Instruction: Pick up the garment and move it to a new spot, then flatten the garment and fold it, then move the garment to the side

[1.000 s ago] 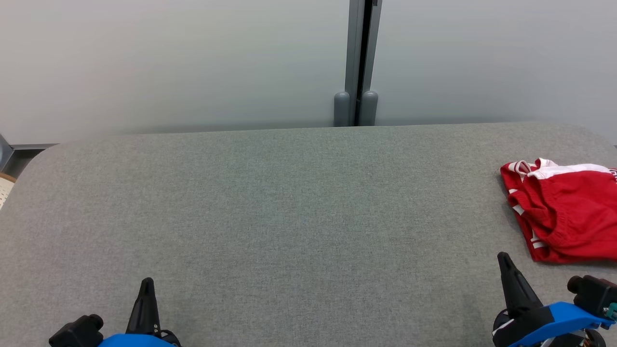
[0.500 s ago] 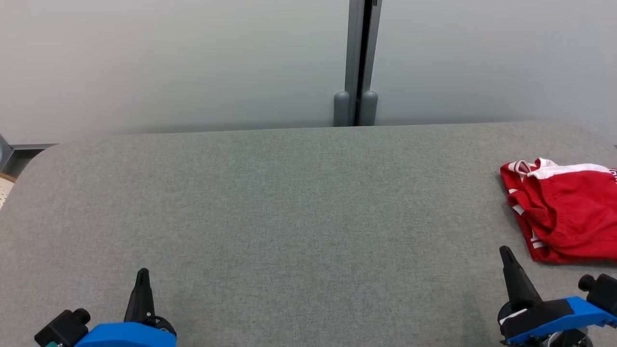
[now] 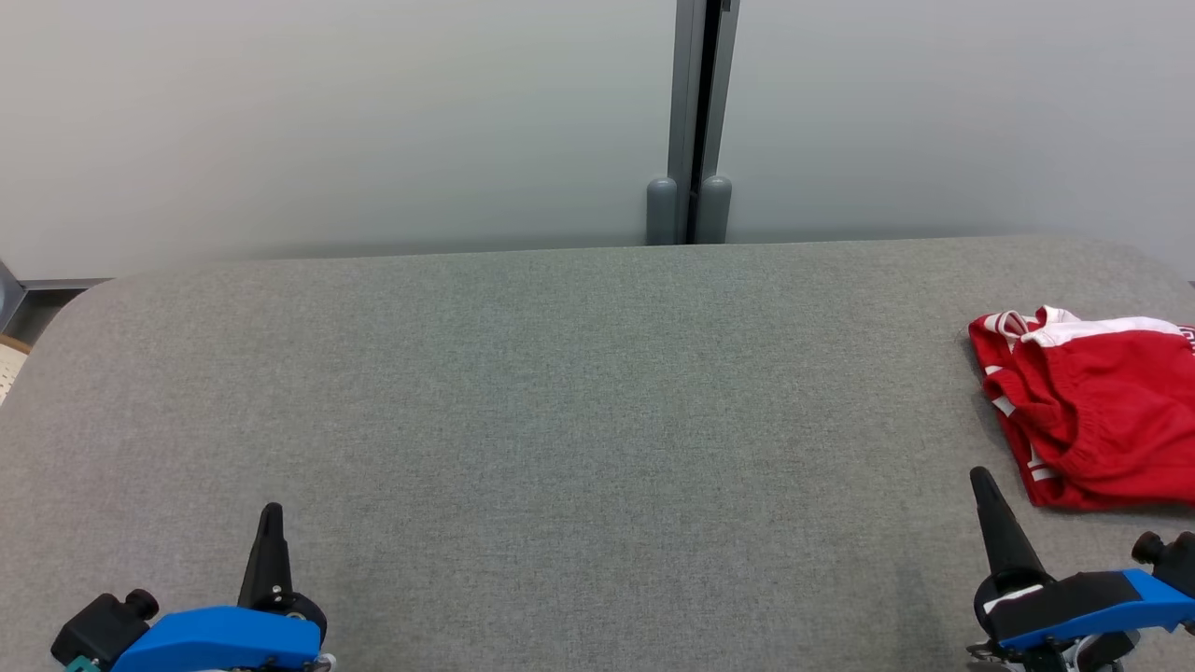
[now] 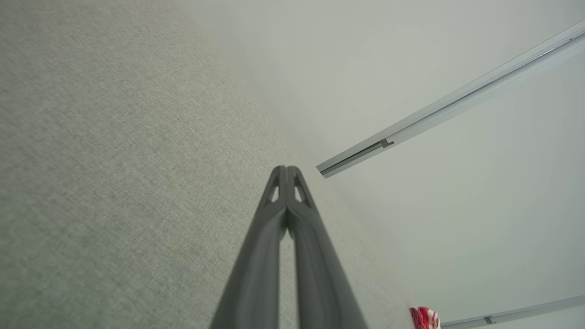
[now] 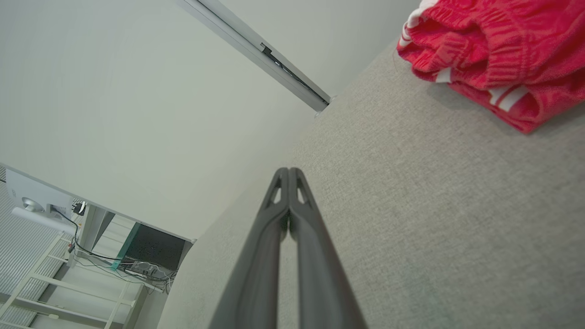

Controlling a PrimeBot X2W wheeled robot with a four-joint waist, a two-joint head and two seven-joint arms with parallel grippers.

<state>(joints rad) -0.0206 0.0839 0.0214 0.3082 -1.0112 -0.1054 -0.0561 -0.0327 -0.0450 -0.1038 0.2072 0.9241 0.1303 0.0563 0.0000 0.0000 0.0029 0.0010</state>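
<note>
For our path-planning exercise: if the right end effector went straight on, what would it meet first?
Probably nothing on the table: the right end effector points past the garment toward the wall.

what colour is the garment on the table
The garment is red with white stripes and a white band, clearest in the right wrist view.

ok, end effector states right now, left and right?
Left end effector: closed, holding nothing.
Right end effector: closed, holding nothing; the folded red-and-white fabric garment lies apart from it.
</note>
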